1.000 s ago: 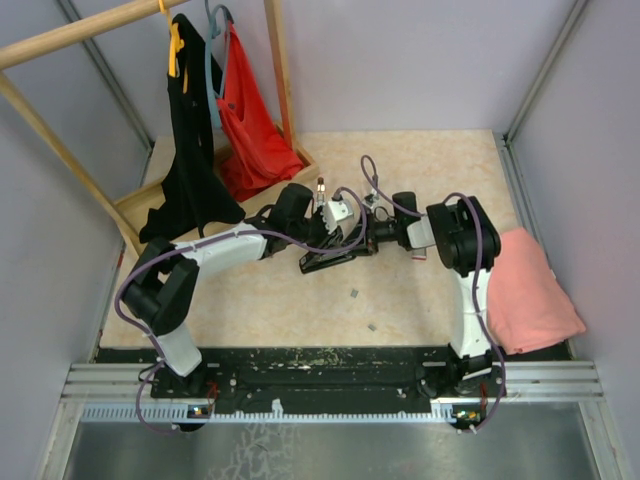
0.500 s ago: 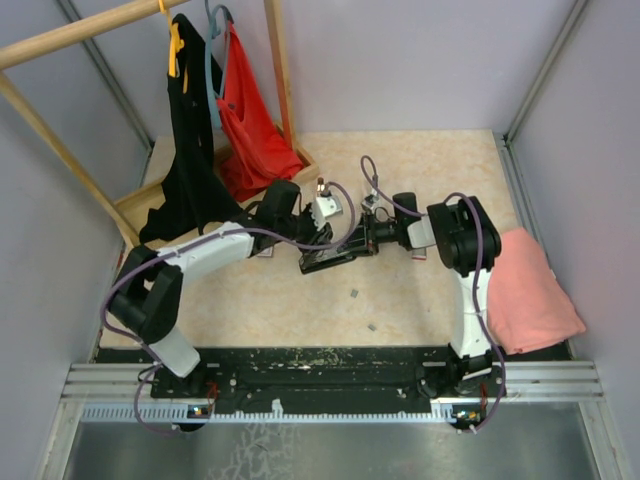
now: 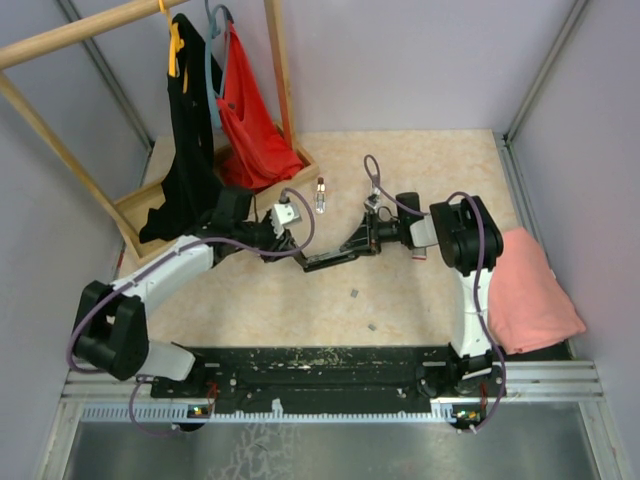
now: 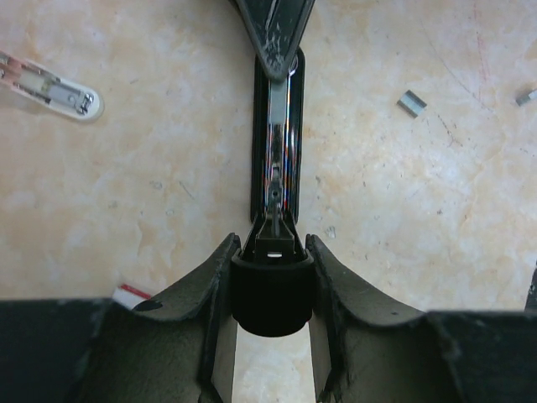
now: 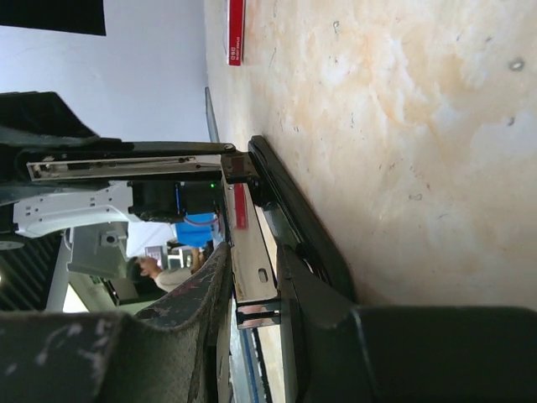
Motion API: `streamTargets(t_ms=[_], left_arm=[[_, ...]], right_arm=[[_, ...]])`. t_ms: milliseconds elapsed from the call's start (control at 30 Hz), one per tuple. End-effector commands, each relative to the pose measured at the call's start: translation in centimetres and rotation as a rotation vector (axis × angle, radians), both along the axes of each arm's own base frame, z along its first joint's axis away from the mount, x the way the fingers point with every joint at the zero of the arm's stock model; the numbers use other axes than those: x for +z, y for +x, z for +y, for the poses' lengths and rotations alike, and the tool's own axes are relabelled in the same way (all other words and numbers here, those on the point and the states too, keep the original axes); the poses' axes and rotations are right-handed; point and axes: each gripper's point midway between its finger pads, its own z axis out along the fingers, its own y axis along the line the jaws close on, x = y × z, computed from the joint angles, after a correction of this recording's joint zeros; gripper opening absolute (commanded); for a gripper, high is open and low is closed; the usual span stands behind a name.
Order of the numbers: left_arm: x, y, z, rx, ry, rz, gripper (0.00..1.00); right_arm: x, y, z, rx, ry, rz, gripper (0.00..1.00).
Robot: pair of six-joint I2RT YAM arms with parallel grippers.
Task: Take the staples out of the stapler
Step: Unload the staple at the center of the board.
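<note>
The black stapler (image 3: 330, 261) lies mid-table between both arms, spread open. My left gripper (image 3: 298, 255) is shut on its top cover's free end; the base (image 4: 277, 151) runs straight away from the fingers. My right gripper (image 3: 362, 238) is shut on the silvery metal magazine arm (image 5: 250, 252), raised off the black base (image 5: 294, 210). Two short silvery pieces that look like staples (image 3: 354, 293) (image 3: 372, 326) lie loose on the table in front of the stapler; both show in the left wrist view (image 4: 411, 102). Whether staples sit inside the magazine is hidden.
A small white elongated object (image 3: 320, 190) (image 4: 50, 88) lies behind the stapler. A red-and-white box (image 4: 130, 294) (image 5: 237, 34) sits beside my left gripper. A wooden rack with black and red garments (image 3: 215, 130) stands back left. A pink cloth (image 3: 530, 290) lies on the right.
My left arm has drawn back to the left and now holds the free end of the stapler's top cover. The right gripper has closed further on the magazine arm, and the stapler stands more spread.
</note>
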Motion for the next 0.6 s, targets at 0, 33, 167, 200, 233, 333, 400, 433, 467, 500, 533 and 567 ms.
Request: streamTargets(t_ms=[0,33,167,200,233,333,400,433,467,500,533,567], left_arm=[[1.1,0.1,3.0,0.041,-0.001,-0.063,0.00],[0.9,-0.2,3.3,0.045,0.002,-0.053,0.00],[-0.7,-1.6,4.6,0.044,0.040,-0.015,0.00],[-1.1,-1.9,4.8,0.040,0.052,-0.008,0.00],[-1.7,-2.3,5.1,0.036,0.069,0.002,0.00],[-3.3,-2.9,6.1,0.042,0.120,0.014,0.00],[-4.2,-3.3,6.7,0.046,0.150,0.017,0.00],[-4.8,-3.6,7.0,0.047,0.165,0.023,0.00],[-5.2,-3.8,7.2,0.050,0.176,0.026,0.00],[-5.5,-3.9,7.4,0.053,0.184,0.026,0.00],[-5.9,-4.0,7.6,0.054,0.195,0.030,0.02],[-6.3,-4.1,7.7,0.055,0.203,0.035,0.03]], right_arm=[[-0.1,1.7,-1.2,-0.046,-0.030,-0.074,0.00],[-0.2,1.7,-1.2,-0.046,-0.030,-0.074,0.00],[0.1,1.9,-1.4,-0.045,-0.026,-0.082,0.00],[0.3,1.9,-1.5,-0.045,-0.023,-0.085,0.00],[0.5,2.1,-1.6,-0.046,-0.020,-0.089,0.00],[1.1,2.2,-1.8,-0.046,-0.011,-0.102,0.00],[1.5,2.3,-1.9,-0.046,-0.006,-0.110,0.00],[1.7,2.3,-1.9,-0.046,-0.003,-0.112,0.00],[1.9,2.4,-2.0,-0.048,-0.001,-0.120,0.00],[2.1,2.5,-2.0,-0.049,0.001,-0.122,0.00],[2.3,2.5,-2.1,-0.050,0.003,-0.128,0.00],[2.4,2.6,-2.1,-0.051,0.004,-0.130,0.00]])
